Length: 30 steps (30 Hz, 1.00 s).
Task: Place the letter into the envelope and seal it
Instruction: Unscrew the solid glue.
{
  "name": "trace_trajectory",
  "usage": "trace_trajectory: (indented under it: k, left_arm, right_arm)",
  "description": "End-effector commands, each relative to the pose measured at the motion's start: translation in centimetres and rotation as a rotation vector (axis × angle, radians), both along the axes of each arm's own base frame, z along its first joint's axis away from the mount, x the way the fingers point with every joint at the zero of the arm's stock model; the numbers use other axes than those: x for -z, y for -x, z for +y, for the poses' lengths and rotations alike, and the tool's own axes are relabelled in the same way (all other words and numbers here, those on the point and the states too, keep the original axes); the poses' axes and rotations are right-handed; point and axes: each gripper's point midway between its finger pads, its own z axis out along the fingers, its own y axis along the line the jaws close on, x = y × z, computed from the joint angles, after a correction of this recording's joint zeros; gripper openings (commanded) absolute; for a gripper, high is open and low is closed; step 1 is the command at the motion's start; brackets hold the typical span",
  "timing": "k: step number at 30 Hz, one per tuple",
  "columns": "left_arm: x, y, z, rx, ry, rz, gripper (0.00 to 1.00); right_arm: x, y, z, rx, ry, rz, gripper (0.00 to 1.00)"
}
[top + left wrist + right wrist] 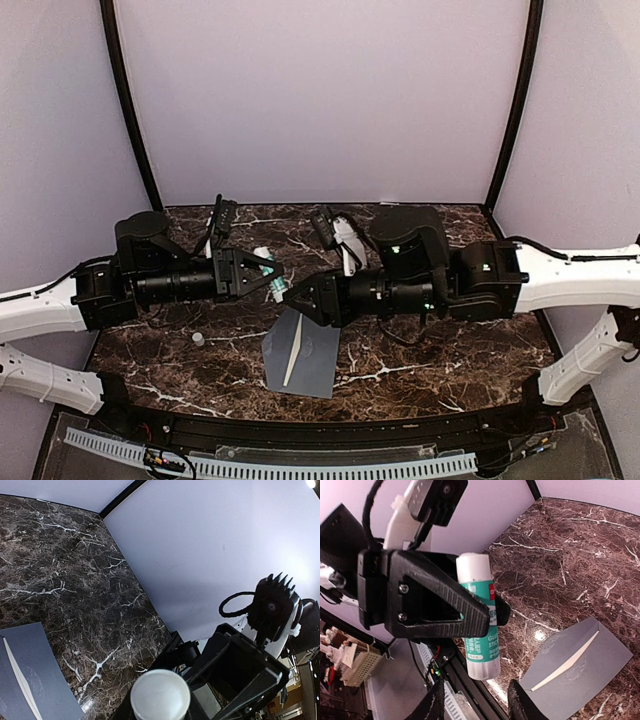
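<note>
- envelope [312, 352] lies flat on the tabletop [450, 350], front-centre, just under the two grippers
- letter [294, 357] shows only as a thin cream sliver along a diagonal edge of the envelope, the rest hidden
- left gripper [268, 276] is above the envelope's far end, jaws clamped on an upright green-and-white glue stick [479, 630]
- right gripper [476, 703] faces it at close range, jaws spread apart and holding nothing, the glue stick's lower end just above them
- small white cap [198, 339] sits on the tabletop, left of the envelope and apart from it
</note>
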Motion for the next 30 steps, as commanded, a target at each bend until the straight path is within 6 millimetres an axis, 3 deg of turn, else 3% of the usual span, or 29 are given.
trace_trajectory:
  k: [1,14,23,30]
  left_arm:
    - [-1.7,-0.1,0.4,-0.015,0.037,-0.011,0.00]
    - [-1.3,0.0,0.0,-0.001,0.037,0.002,0.00]
    - [-1.3,0.1,-0.2,0.011,0.040,0.003,0.00]
    - [-1.3,0.2,-0.4,0.023,0.040,0.003,0.00]
  right_arm:
    - [0.9,0.2,0.6,0.009,0.074,-0.038,0.38]
    - [1.5,0.5,2.2,0.006,0.114,-0.057,0.38]
    - [1.4,0.5,3.1,-0.003,0.096,-0.062,0.30]
    - [1.4,0.0,3.4,0.020,0.096,-0.069,0.32]
